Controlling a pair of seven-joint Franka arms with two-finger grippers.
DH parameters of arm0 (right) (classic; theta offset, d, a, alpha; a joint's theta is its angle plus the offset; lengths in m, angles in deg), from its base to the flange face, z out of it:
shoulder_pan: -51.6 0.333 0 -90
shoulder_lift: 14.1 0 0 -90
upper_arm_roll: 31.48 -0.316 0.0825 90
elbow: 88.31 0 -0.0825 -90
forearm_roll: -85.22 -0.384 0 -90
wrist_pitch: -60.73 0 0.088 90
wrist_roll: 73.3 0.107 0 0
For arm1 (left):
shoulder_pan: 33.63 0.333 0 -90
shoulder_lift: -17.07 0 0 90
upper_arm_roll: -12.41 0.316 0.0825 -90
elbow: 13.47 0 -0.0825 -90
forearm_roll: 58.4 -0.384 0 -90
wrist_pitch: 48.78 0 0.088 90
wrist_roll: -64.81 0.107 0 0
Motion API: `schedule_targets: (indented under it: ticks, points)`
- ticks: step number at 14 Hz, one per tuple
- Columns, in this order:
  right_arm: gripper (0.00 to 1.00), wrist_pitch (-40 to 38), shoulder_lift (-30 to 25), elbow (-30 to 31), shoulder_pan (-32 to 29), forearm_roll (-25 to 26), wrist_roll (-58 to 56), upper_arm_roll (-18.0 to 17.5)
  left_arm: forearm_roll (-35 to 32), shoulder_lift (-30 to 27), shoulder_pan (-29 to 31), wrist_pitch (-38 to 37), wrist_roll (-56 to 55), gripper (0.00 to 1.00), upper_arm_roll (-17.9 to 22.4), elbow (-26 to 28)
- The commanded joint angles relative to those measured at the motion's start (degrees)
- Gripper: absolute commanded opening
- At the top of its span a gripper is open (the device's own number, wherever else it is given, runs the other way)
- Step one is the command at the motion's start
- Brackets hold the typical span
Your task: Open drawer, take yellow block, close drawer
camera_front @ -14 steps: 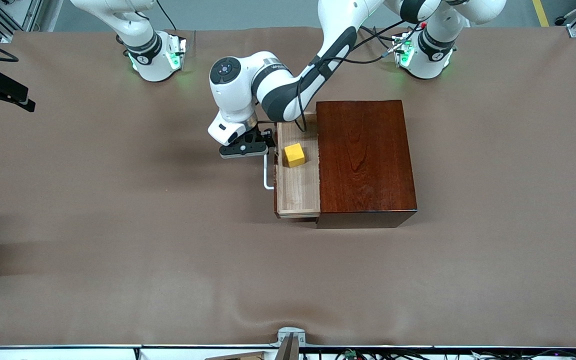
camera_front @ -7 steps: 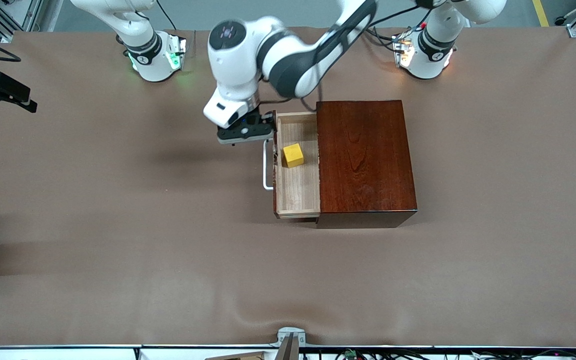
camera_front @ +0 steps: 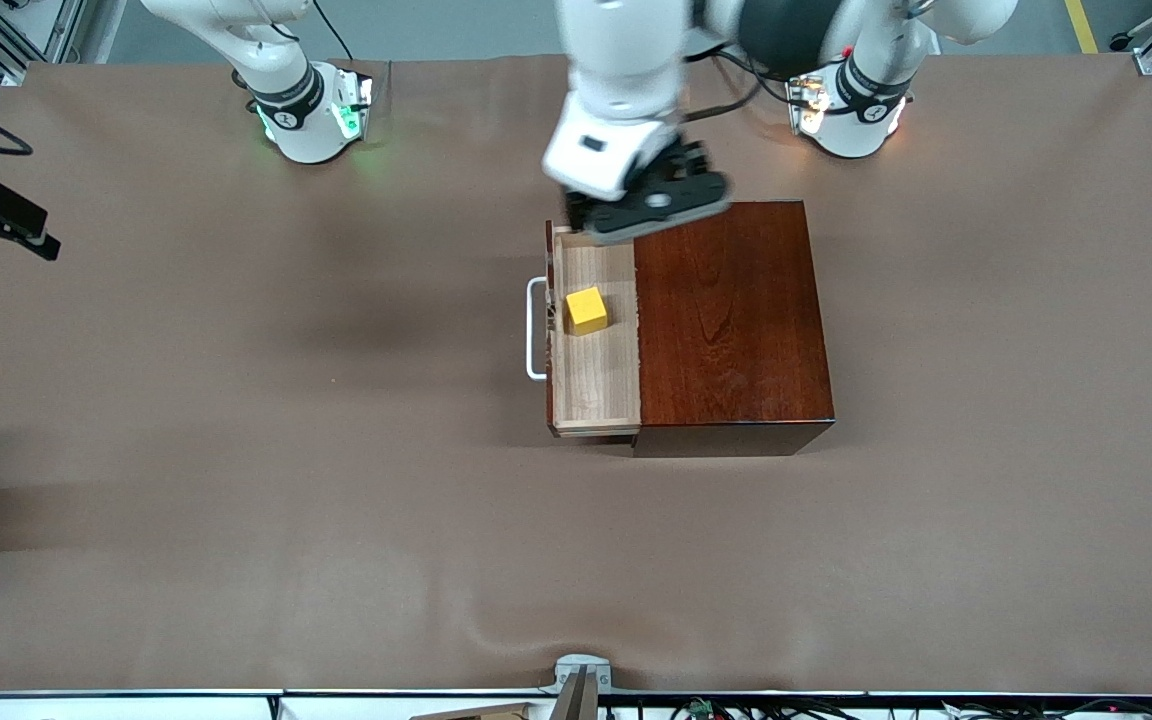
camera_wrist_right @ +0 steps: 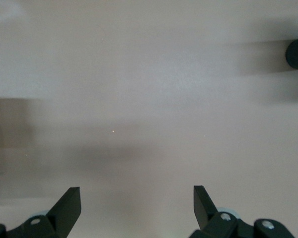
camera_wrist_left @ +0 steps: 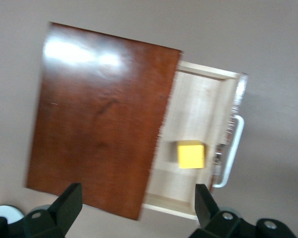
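One brown-covered table (camera_front: 236,420), its edges cut off in your front view. One dark reddish-brown wooden box (camera_front: 726,310) near the left arm's base; its front face is hidden from above. One drawer (camera_front: 596,370), pulled partway out toward the right arm's end, its inner part concealed under the box top. One left gripper (camera_front: 648,207) over the box's farther corner, covering that corner; fingers (camera_wrist_left: 67,203) spread wide, empty. One right gripper (camera_wrist_right: 137,208) over bare table, fingers apart, empty; you see it also at the left edge of your front view. One yellow block (camera_front: 586,310) on the drawer floor, beside the white handle (camera_front: 533,330).
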Motion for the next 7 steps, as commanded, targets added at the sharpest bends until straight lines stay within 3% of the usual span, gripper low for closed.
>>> schedule_targets:
  ticks: [1,7]
  points:
    - [1.00,-0.26,0.98,-1.57,-0.14,-0.04,0.12,-0.53,-1.11,-5.51,5.07,-3.48,8.53,1.00,-0.60,4.63]
    - [1.00,1.06,3.79,-1.66,4.16,-0.22,9.42,-0.79,-1.46,-16.41,17.45,-3.50,23.22,1.00,-0.69,16.59]
